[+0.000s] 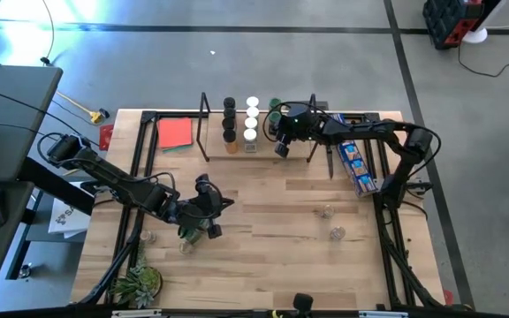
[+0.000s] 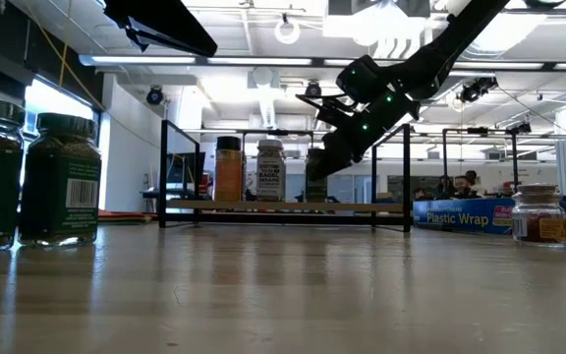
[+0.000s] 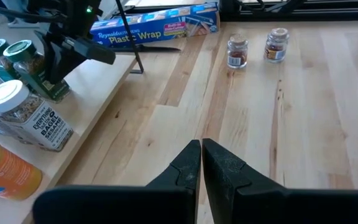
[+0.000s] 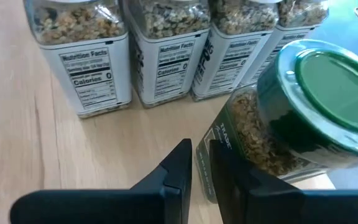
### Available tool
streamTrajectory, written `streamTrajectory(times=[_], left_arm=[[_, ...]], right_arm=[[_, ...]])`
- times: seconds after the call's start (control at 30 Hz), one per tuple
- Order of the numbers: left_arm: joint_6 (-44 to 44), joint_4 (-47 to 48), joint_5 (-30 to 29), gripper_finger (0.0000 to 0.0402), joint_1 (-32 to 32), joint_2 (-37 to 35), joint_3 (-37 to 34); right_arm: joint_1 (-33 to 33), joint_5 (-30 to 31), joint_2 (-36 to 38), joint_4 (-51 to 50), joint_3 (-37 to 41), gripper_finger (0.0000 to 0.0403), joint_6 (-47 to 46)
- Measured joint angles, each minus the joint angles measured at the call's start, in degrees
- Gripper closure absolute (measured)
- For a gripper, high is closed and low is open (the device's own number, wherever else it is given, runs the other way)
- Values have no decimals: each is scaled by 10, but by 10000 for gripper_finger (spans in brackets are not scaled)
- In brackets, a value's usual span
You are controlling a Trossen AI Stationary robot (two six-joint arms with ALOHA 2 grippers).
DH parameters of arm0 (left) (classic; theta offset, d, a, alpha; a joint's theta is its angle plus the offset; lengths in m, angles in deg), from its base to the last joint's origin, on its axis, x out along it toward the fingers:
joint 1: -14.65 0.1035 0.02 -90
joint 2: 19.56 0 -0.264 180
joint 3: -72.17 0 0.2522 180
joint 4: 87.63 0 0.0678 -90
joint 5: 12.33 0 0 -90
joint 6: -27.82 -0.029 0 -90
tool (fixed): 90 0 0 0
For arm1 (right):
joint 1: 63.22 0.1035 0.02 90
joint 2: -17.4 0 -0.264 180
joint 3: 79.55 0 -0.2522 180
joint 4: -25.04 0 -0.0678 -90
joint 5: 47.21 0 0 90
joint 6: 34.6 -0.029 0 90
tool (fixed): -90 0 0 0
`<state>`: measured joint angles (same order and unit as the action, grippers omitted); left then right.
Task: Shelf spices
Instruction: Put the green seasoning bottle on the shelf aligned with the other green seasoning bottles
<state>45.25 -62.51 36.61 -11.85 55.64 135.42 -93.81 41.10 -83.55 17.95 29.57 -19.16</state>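
- The wooden bench [image 1: 263, 265] is the biggest thing, and everything stands on it.
- The shelf [image 1: 263, 148] is a low wood rack with thin black frames. It sits at the far side of the bench, near the middle.
- The long blue Plastic Wrap box [image 1: 357, 166] lies on the bench just right of the shelf.
- The flat red square [image 1: 175, 133] lies at the far left, beside the shelf.
- A small green plant [image 1: 138, 284] sits at the near left corner.
- The left gripper [image 1: 212, 201] hangs over the near left part of the bench. Its jaws are pressed together and pinch nothing.
- The right gripper [image 1: 281, 150] is over the right part of the shelf. Its jaws are nearly together, with only a thin gap. They are right at the green-lid jar [image 4: 303, 118], and I cannot tell if they touch it.
- The white-lid jars [image 1: 252, 119] stand in a row on the shelf.
- The black-lid jars [image 1: 229, 115] stand in a row just left of them.
- An orange jar [image 3: 5, 174] is on the shelf too.
- Two small clear jars [image 1: 331, 223] stand on the right part of the bench, well apart from the shelf.
- Two dark green jars [image 2: 28, 177] stand at the near left of the bench.
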Motion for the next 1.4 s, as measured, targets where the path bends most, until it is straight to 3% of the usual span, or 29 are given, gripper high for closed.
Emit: streamTrajectory(times=[0.57, 1.2, 1.4], left_arm=[[4, 0, 0, 387, -2, 0, 0], [9, 0, 3, 387, -2, 0, 0], [7, 33, 26, 387, -15, -2, 5]], right_arm=[[29, -5, 23, -17, 0, 352, 1], [-24, -30, 23, 2, 0, 352, 37], [27, -10, 48, -52, -8, 352, 39]])
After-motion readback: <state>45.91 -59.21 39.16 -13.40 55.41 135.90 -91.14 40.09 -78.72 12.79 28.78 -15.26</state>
